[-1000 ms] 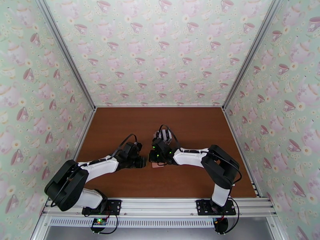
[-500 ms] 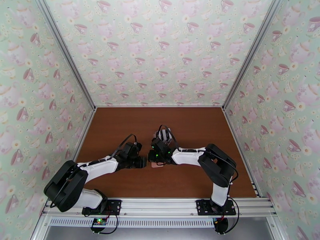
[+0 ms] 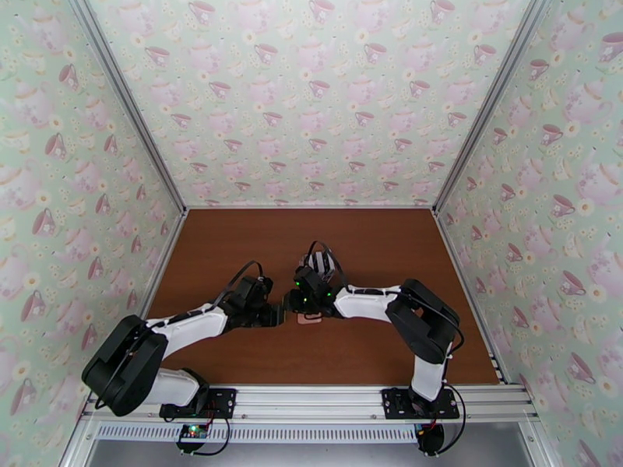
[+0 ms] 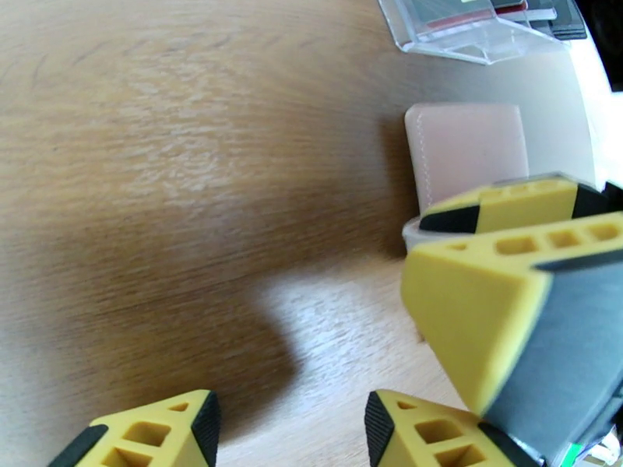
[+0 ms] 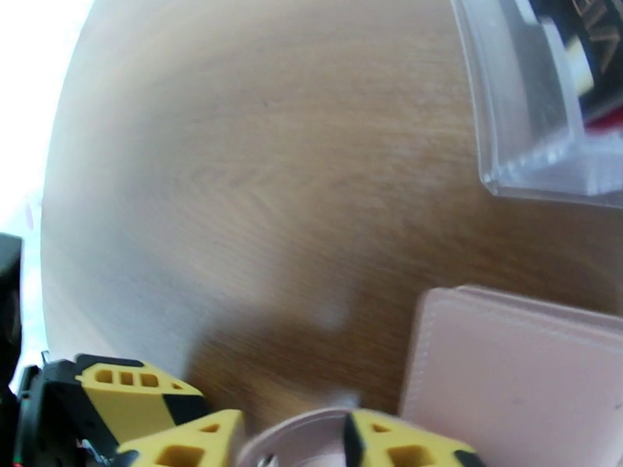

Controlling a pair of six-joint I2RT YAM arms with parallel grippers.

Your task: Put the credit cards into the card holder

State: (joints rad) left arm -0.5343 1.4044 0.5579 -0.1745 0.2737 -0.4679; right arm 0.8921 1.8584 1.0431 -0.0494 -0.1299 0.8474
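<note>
Since a second ago, edged slightly left with right gripper, jaws apart astride card holder tab; left gripper gaping, empty. Cropped at frame top: credit cards, clear rack.

We see a pale pink card holder, a brown wood-grain table, mint-green walls patterned with pink teacups and teapots, white-and-black arms, yellow-and-black fingers, and a clear card rack.
</note>
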